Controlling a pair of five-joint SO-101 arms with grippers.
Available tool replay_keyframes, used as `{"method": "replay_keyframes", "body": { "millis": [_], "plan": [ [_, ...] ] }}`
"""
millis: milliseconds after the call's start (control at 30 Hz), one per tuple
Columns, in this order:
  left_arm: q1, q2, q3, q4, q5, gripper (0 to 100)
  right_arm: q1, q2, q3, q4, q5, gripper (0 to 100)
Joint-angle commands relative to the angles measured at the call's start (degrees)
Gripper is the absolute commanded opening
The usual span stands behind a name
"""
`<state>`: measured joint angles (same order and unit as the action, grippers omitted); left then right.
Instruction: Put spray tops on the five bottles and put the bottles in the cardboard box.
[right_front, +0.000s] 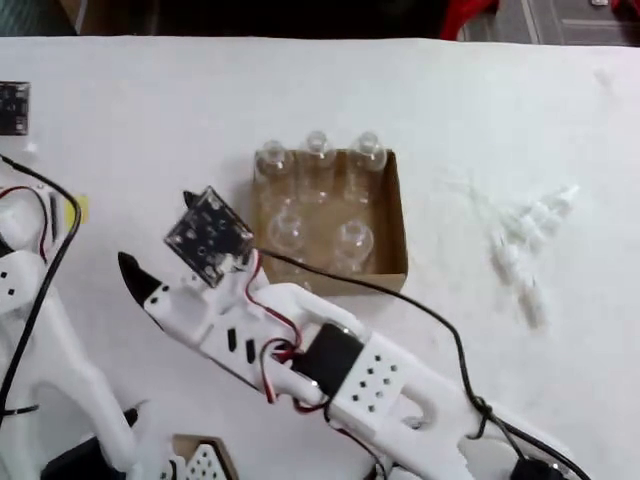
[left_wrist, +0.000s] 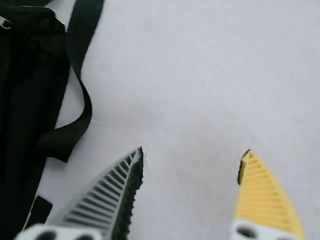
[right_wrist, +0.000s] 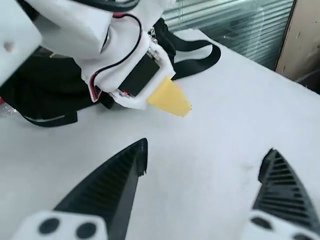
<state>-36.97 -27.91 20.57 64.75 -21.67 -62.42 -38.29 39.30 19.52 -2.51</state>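
Observation:
The cardboard box (right_front: 396, 215) lies at the table's middle with several clear bottles (right_front: 318, 150) standing in it, necks bare. White spray tops (right_front: 527, 240) lie in a loose pile to the right of the box. My right gripper (right_wrist: 208, 146) is open over bare table left of the box, its black finger (right_front: 135, 277) pointing left. My left gripper (left_wrist: 194, 152) is open too, one finger grey and one yellow, holding nothing above the white table. Its yellow finger (right_wrist: 170, 100) shows close ahead in the right wrist view.
A black bag with straps (left_wrist: 30, 90) lies beside the left gripper. The right arm's body (right_front: 330, 360) and cable (right_front: 440, 320) cross the front of the table below the box. A small circuit board (right_front: 12, 107) sits at the far left.

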Motion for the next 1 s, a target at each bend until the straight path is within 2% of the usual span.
{"method": "replay_keyframes", "body": {
  "millis": [0,100,167,267,367,467,633,800,967],
  "plan": [
    [-3.65,0.04,-0.53,-4.92,-0.53,29,0.22,-5.85,0.88,-1.01,-0.44,33.0],
    [-4.18,-0.57,-0.62,-4.92,-0.53,29,-0.92,-7.6,2.2,-1.71,-0.26,33.0],
    [-3.74,-1.01,-2.73,-1.41,-1.14,29,-1.98,-6.73,2.37,-2.86,0.0,33.0],
    [-0.92,-3.21,-12.31,12.66,-4.84,29,-1.98,-3.74,1.85,-3.38,0.0,33.0],
    [4.79,-5.05,-24.18,27.78,-13.54,29,-1.36,-0.75,1.85,-5.76,-0.44,33.0],
    [9.45,-5.58,-32.88,35.69,-21.54,29,-0.75,1.27,1.76,-6.99,-0.44,30.1],
    [10.15,-5.49,-37.45,36.66,-28.31,29,2.59,3.03,-0.88,-5.67,-0.53,20.8],
    [7.6,-5.49,-37.19,37.27,-34.73,29,4.7,2.68,-1.58,-5.23,-5.45,21.4],
    [7.43,-6.02,-25.32,37.27,-39.56,29,5.23,2.68,-1.76,-5.14,-6.95,25.2]
  ]
}}
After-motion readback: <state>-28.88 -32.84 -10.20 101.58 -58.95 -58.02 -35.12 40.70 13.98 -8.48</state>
